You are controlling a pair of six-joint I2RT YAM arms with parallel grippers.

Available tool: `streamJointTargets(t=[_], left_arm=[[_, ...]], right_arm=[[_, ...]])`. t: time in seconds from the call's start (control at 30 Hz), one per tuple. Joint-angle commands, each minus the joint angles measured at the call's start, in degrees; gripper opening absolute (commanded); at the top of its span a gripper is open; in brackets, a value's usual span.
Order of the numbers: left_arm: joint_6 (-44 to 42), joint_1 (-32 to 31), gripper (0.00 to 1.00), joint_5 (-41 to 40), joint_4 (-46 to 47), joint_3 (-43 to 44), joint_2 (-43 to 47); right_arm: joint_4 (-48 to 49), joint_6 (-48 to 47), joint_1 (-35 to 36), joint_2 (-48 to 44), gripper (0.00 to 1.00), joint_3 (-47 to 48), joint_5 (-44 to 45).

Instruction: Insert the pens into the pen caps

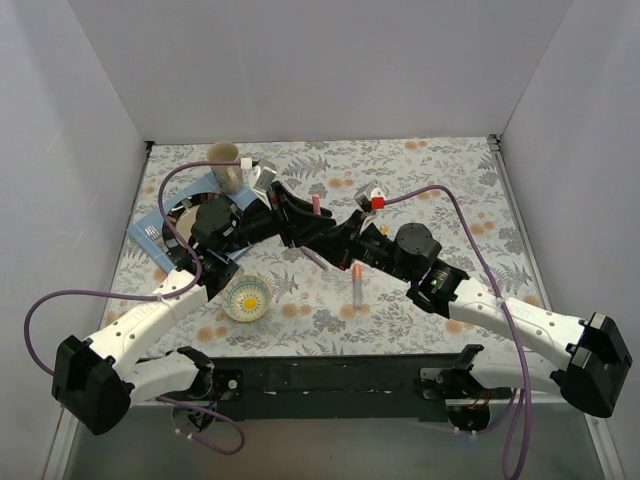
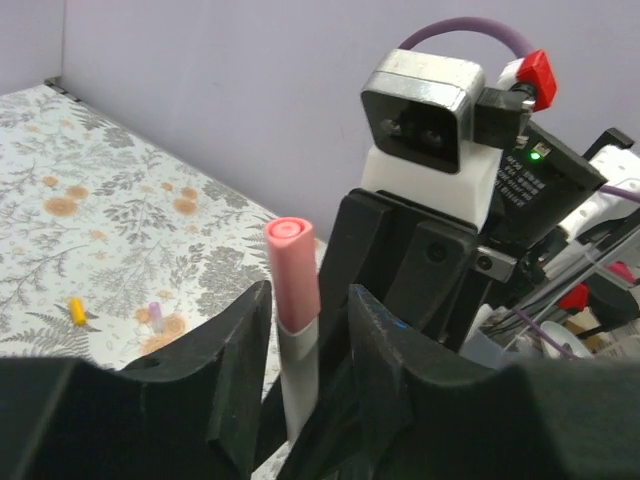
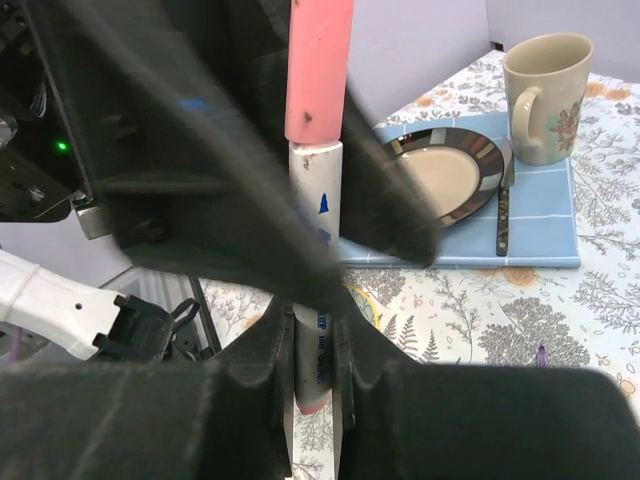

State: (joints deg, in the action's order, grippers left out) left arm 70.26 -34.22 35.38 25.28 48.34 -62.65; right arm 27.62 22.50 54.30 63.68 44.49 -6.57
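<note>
Right gripper [image 3: 310, 345] is clamped on pen [image 3: 316, 190] barrel, held upright above table centre. Left gripper [image 2: 308, 300] is set around it under cap [image 2: 291, 270], grip unclear. Cap should be pressed straight along barrel, no twisting.

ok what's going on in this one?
Both arms meet over the table on one pink pen. The right gripper is clamped on its lower barrel, holding it upright. The left gripper flanks the pink cap, which sits on the barrel's top; whether it grips is unclear. Another pen lies on the table, as do a loose yellow cap and purple cap.
</note>
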Motion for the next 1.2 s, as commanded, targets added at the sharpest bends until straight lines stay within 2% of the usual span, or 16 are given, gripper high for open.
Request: streamJointTargets(t=[0.0,0.17,0.23,0.3,0.4,0.57,0.8,1.07,1.17], left_arm=[[-0.5,-0.3,0.44,0.0,-0.4,0.5,2.5],[-2.9,-0.4,0.69,-0.4,-4.6,2.0,3.1],[-4.0,-0.3,0.82,-2.4,-8.2,4.3,3.1],[-6.2,-0.4,0.86,-4.3,-12.6,6.2,2.9],[-8.3,-0.4,0.87,-6.7,-15.9,9.7,2.5],[-8.7,-0.4,0.88,-5.7,-15.9,10.5,2.8],[-8.3,-0.4,0.81,-1.8,-15.6,12.2,2.8],[-6.8,-0.4,0.84,-0.8,-16.0,14.0,2.5],[-7.0,-0.3,0.80,-0.6,-17.0,15.0,2.0]], right_arm=[[2.1,1.5,0.0,-0.4,0.01,2.1,-0.9],[0.0,2.4,-0.2,-1.1,0.01,3.3,-3.1],[-0.2,3.2,-0.3,-1.2,0.01,3.2,-4.9],[-0.3,3.8,-0.4,-1.6,0.01,2.9,-6.5],[-0.2,4.7,-0.5,-2.5,0.01,1.8,-7.8],[-0.2,5.1,-0.5,-3.7,0.01,1.2,-9.0],[-0.8,5.3,-0.6,-4.0,0.01,0.9,-11.2],[-0.7,5.4,-0.6,-4.4,0.01,0.1,-12.9],[-0.8,5.4,-0.6,-4.4,0.01,0.1,-13.6]])
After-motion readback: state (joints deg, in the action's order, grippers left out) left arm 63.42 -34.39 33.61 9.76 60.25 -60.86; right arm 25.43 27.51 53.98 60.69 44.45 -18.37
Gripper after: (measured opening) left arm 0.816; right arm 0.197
